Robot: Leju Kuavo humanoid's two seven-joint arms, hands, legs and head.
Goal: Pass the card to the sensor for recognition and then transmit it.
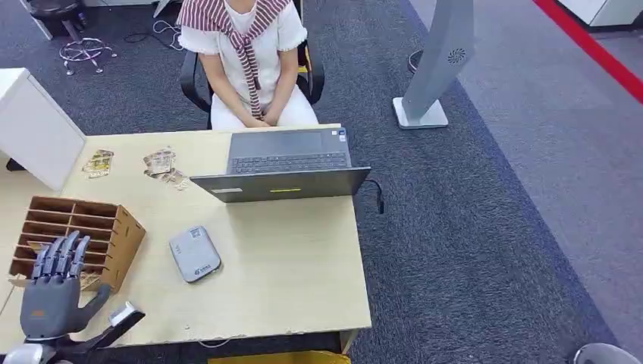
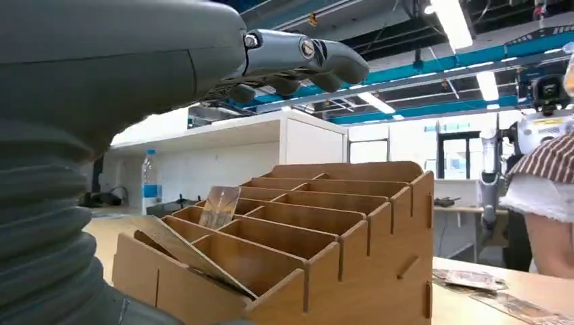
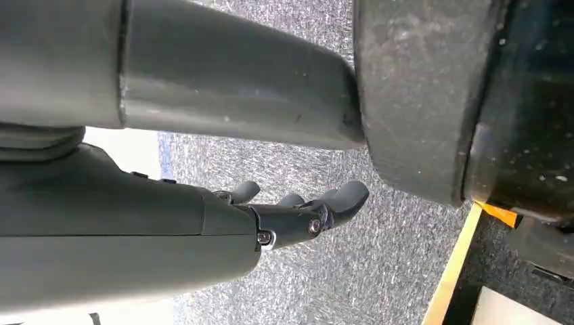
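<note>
Head cam sits high, looking forward and down over the tabletop (image 1: 288, 258) with the left robot hand (image 1: 54, 292) near its bottom edge. Left wrist cam rides right behind that hand, low and close to the wooden organizer (image 2: 298, 237), which both views share. Right wrist cam looks down past the right robot hand (image 3: 298, 213) at carpet (image 3: 352, 271).

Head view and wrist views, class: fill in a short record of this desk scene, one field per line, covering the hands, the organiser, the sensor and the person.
Left hand: left hand, fingers spread, holding nothing, held in front of the slotted brown wooden card organiser
Right hand: right hand hanging over grey carpet, holding nothing
Cards: one patterned card standing in an organiser slot
Sensor: flat grey rounded card reader on the pale wooden desk
Person: seated person behind the open grey laptop
</note>
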